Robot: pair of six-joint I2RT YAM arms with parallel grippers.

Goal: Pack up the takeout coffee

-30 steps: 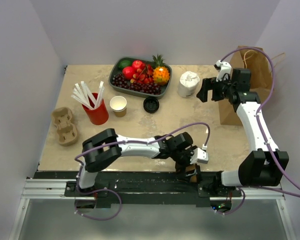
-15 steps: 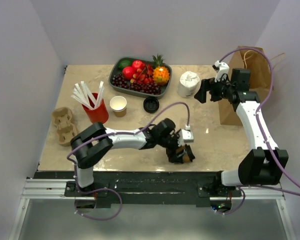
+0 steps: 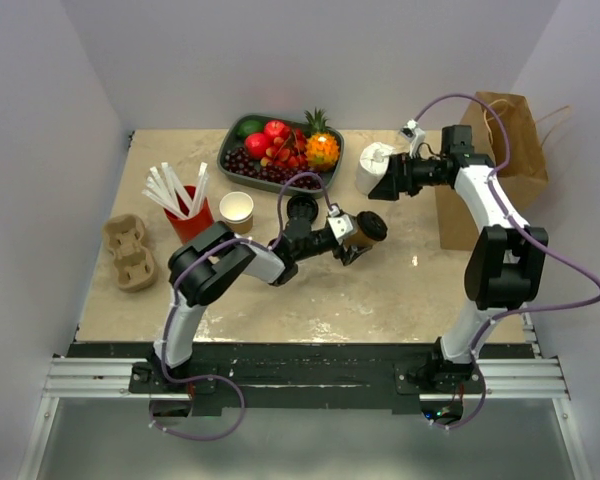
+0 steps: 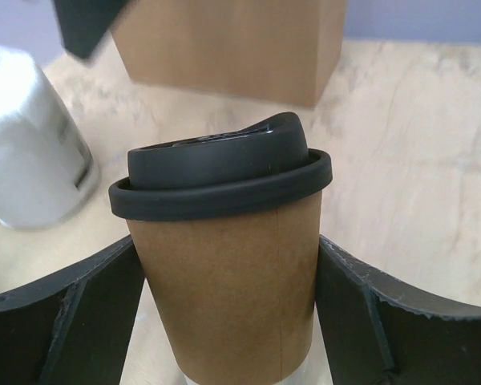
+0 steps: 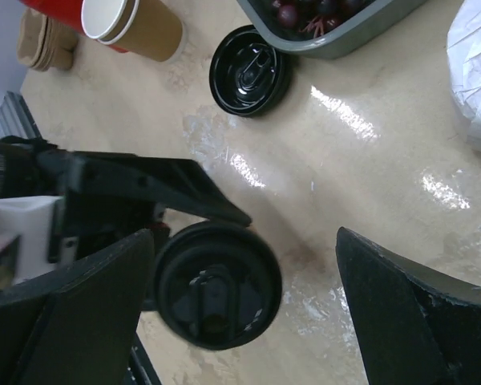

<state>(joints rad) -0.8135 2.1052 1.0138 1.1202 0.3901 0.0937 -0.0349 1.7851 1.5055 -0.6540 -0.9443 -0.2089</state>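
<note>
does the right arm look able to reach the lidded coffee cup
Probably yes: its open jaws face the coffee cup with nothing between. The left arm clamps the cup's sides, so only the lid end is free.

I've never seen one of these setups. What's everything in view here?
takeout coffee: one, brown with black lid, gripped mid-table
red cup: one, with white straws, left
paper cups: two, nested, brown, open, beside red cup
fruit tray: one, grey, back centre
loose lid: one, black, before tray
white roll: one, right of tray
paper bag: one, brown, back right
cup carrier: one, tan, far left
left claw: one, black, shut on coffee
right claw: one, black, open by roll
</note>
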